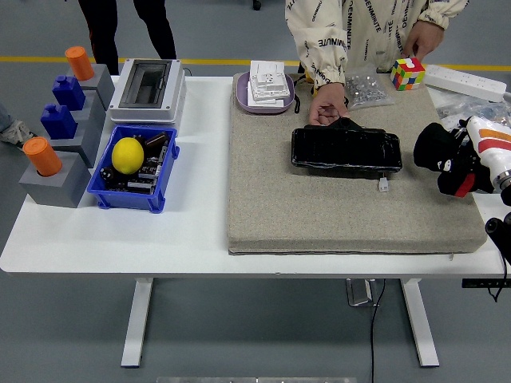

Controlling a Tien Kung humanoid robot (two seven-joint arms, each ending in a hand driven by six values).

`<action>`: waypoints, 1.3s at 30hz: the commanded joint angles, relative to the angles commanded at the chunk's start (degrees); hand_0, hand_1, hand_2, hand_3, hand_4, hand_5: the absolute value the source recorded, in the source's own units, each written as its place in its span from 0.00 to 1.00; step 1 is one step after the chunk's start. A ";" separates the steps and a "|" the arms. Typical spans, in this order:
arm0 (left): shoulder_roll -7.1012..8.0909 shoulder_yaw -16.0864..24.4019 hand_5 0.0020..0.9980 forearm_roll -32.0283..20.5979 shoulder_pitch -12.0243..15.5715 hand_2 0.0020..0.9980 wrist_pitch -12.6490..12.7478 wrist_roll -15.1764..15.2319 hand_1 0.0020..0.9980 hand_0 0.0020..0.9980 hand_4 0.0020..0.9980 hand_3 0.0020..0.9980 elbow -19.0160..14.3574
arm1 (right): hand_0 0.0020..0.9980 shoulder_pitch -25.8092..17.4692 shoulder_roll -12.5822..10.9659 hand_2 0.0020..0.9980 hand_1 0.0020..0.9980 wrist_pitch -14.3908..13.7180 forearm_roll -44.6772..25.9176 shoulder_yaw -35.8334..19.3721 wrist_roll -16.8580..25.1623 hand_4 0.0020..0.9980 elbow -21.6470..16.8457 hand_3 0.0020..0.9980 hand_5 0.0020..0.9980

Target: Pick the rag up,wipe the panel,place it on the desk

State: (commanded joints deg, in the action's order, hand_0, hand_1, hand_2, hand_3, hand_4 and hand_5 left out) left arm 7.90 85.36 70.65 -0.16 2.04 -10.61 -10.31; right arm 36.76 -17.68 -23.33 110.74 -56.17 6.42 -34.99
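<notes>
The black glossy panel (345, 151) lies across the beige mat (319, 207), with a small white plug on a cord by its near right corner. A person's hand (327, 108) rests on the panel's far edge. My right hand (444, 158) hovers at the mat's right edge, just right of the panel and apart from it. Its fingers are curled around a dark bunched rag (431, 145). The left arm does not show.
A Rubik's cube (407, 73) sits at the back right under the person's other hand (423, 36), beside a white power strip (467, 80) and a bag of screws (367, 88). A purple tray (243, 96), a grey box (148, 88), a blue bin (132, 191) with a lemon (128, 155) and grey blocks (56, 179) stand at the left.
</notes>
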 joint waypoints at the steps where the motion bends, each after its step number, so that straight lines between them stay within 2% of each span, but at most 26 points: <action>1: 0.00 -0.01 0.47 -0.02 0.00 0.74 0.00 0.01 0.69 0.64 0.60 0.56 0.00 | 0.19 0.02 0.02 0.39 0.32 0.00 -0.04 0.08 -0.06 1.00 -0.22 0.39 0.11; 9: 0.06 0.27 0.47 0.21 0.27 0.74 0.01 -0.04 0.69 0.65 0.60 0.56 0.00 | 0.19 0.52 0.40 0.39 0.32 -0.07 -0.80 2.11 -0.90 1.00 -2.93 0.39 0.11; 10: 0.09 0.28 0.47 0.26 0.30 0.74 0.01 -0.05 0.69 0.65 0.60 0.56 0.00 | 0.19 0.68 0.57 0.39 0.32 -0.09 -0.91 2.26 -1.01 1.00 -3.06 0.39 0.07; 27: 0.39 -0.26 0.47 0.07 0.37 0.73 0.02 -0.02 0.69 0.65 0.60 0.56 0.00 | 0.20 0.63 2.22 0.39 0.32 0.09 -0.37 2.36 -1.46 0.98 -2.71 0.39 0.03; 39: 0.52 -0.51 0.47 0.01 0.37 0.74 0.00 -0.04 0.69 0.64 0.60 0.56 0.00 | 0.20 1.45 4.44 0.39 0.32 0.07 0.03 2.69 -1.48 0.98 -2.49 0.39 0.03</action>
State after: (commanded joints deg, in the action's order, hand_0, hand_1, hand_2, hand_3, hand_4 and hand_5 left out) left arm 8.41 84.85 70.66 0.22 2.05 -10.66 -10.31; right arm 38.21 -13.24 -23.26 110.77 -53.48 4.94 -37.49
